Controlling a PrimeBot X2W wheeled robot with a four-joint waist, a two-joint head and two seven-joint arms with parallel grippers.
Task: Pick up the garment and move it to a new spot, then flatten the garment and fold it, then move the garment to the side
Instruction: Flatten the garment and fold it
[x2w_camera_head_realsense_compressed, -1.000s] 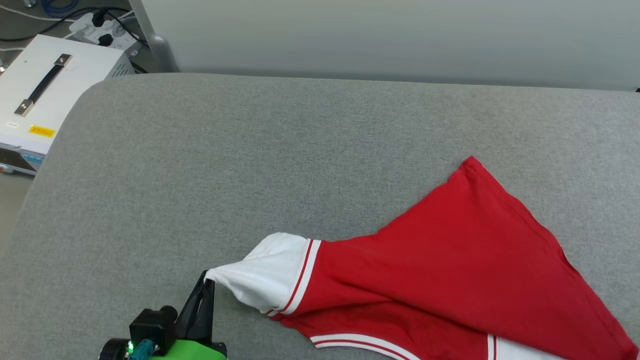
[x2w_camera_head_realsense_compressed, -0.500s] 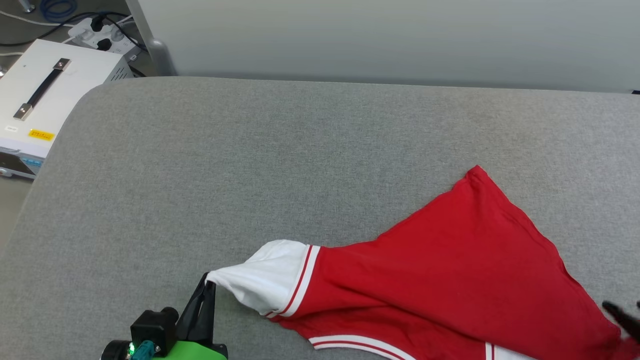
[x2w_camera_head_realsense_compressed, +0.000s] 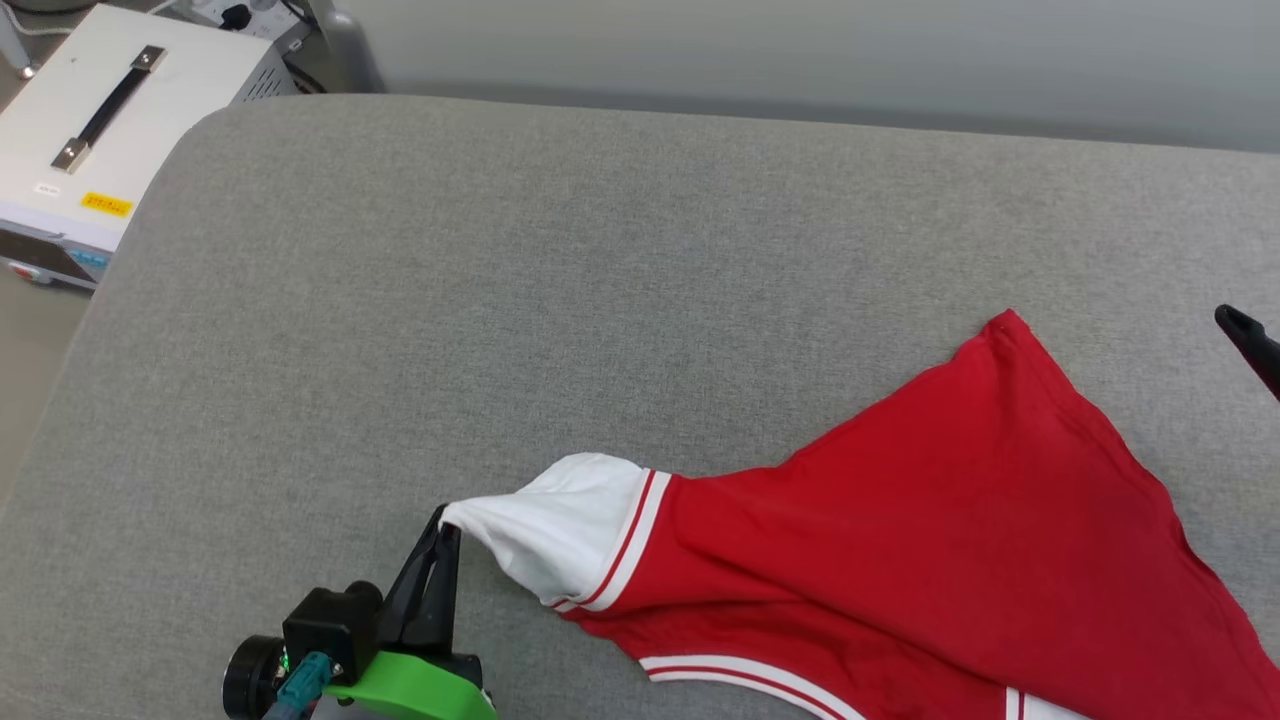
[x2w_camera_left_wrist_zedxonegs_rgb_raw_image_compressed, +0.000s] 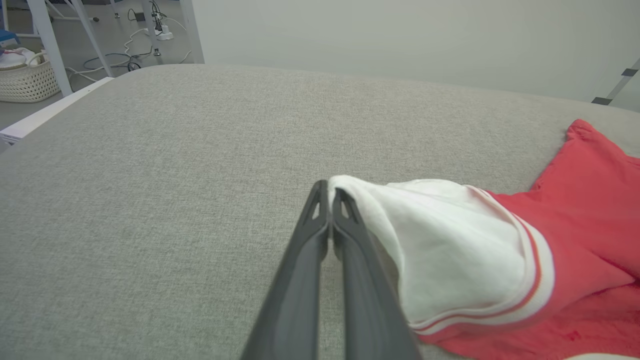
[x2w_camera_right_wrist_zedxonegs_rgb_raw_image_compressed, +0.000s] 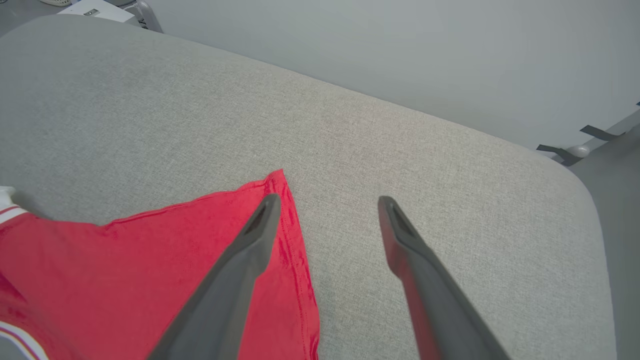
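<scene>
Left claw (x2w_camera_head_realsense_compressed: 447, 522) is clamped on the white sleeve (x2w_camera_left_wrist_zedxonegs_rgb_raw_image_compressed: 450, 240) of the garment (x2w_camera_head_realsense_compressed: 950, 520), which sprawls off to its right, and right claw (x2w_camera_right_wrist_zedxonegs_rgb_raw_image_compressed: 325, 200) is spread wide, empty, high up and to the right of the hem corner.

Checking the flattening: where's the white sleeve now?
In the head view, the white sleeve is low centre-left on the grey cushion, its tip pinched by the left pincer.

A grey fabric surface (x2w_camera_head_realsense_compressed: 480, 300) meets a pale wall (x2w_camera_head_realsense_compressed: 800, 45). Off its far left corner stands a white case (x2w_camera_head_realsense_compressed: 180, 100) with a black handle (x2w_camera_head_realsense_compressed: 108, 108) and a yellow label (x2w_camera_head_realsense_compressed: 107, 205). A woven basket (x2w_camera_left_wrist_zedxonegs_rgb_raw_image_compressed: 25, 82) and cables (x2w_camera_left_wrist_zedxonegs_rgb_raw_image_compressed: 127, 62) lie on the floor beyond.
</scene>
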